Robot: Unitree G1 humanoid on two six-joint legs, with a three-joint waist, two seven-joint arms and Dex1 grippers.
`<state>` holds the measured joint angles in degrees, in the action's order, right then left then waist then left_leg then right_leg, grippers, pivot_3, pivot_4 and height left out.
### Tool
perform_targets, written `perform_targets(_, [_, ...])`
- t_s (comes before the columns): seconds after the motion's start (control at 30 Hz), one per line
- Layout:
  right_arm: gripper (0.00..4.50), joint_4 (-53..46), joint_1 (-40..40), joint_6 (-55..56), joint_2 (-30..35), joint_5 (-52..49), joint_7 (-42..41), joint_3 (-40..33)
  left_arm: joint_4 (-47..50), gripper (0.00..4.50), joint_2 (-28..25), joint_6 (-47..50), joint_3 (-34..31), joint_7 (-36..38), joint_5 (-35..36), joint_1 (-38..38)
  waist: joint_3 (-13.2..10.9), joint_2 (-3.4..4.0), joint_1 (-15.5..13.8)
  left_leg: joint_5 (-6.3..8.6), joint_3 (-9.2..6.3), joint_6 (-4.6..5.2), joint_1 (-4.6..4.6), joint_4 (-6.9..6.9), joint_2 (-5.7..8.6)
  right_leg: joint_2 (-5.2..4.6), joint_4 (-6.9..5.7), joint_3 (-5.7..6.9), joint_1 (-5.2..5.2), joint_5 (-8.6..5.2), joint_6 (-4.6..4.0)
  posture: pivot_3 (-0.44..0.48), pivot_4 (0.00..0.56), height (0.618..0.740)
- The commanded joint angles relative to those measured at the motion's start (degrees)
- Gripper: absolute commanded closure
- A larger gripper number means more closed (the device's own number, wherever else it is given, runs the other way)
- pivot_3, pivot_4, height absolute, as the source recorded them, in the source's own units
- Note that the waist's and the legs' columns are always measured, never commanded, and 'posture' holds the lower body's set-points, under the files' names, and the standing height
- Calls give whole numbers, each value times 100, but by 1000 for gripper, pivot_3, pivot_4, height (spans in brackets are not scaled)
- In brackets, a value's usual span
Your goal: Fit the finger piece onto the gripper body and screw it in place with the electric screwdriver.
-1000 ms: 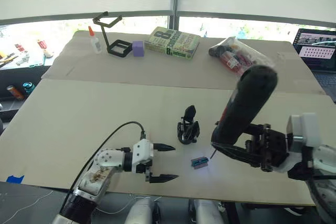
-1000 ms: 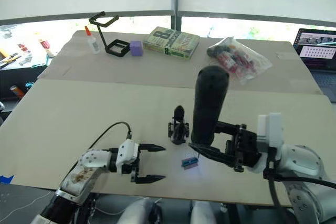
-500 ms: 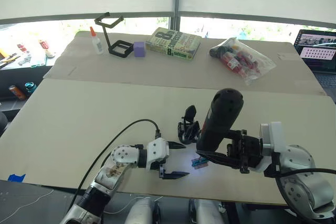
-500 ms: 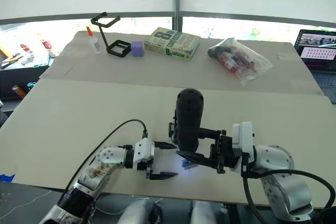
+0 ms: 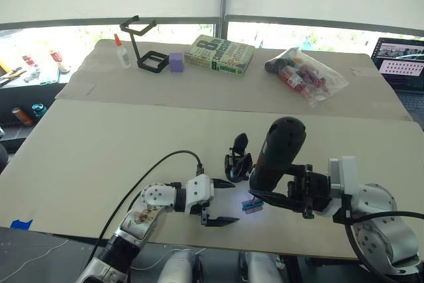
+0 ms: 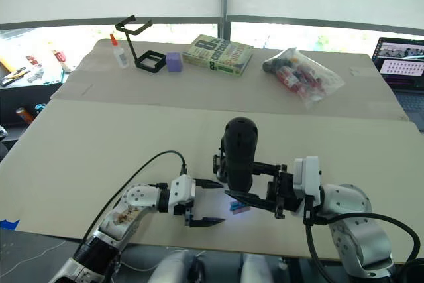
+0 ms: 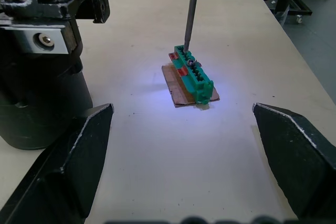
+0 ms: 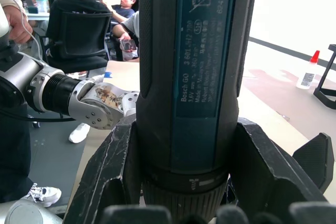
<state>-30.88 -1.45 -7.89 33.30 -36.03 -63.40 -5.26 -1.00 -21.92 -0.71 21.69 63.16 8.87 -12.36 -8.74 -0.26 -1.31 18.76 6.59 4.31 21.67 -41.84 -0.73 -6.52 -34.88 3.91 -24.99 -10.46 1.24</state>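
My right gripper (image 5: pixel 266 194) is shut on the electric screwdriver (image 5: pixel 277 153), a thick black cylinder held nearly upright. Its thin metal bit (image 7: pixel 190 9) comes down onto a screw head in a small green block (image 7: pixel 193 74), which the tool's light illuminates. Just behind the block stands the gripper body (image 5: pixel 238 162), chunky and black, with a pointed finger sticking up from it. A loose finger piece is out of view. My left gripper (image 5: pixel 230 201) hovers open beside the green block (image 5: pixel 250 205), one fingertip close to the gripper body's base (image 7: pixel 37 77).
At the back of the table are a black wire stand (image 5: pixel 140 44), a glue bottle (image 5: pixel 121 51), a purple block (image 5: pixel 175 62), a book (image 5: pixel 217 54) and a clear bag of items (image 5: pixel 305 71). A laptop (image 5: pixel 397 57) sits at the far right.
Over the last second the screwdriver swung left and down until its bit met the green block. My left gripper advanced to the right, toward the block, and stayed open.
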Motion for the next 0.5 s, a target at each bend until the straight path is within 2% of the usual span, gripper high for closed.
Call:
perform_targets(0.03, [2571,-134,-9,190,17,-98,17,-122,-194,12,-18,108,157,-11,-111,93,0,0,1,0,0,0,0,0,0,0,0,0,0,0,0,0,150,740])
perform_targets(0.5, [2571,-147,-33,114,60,-109,134,-128,-198,12,11,176,184,1,-102,65,1,1,0,0,0,1,-4,0,0,-1,0,0,3,0,0,0,150,740])
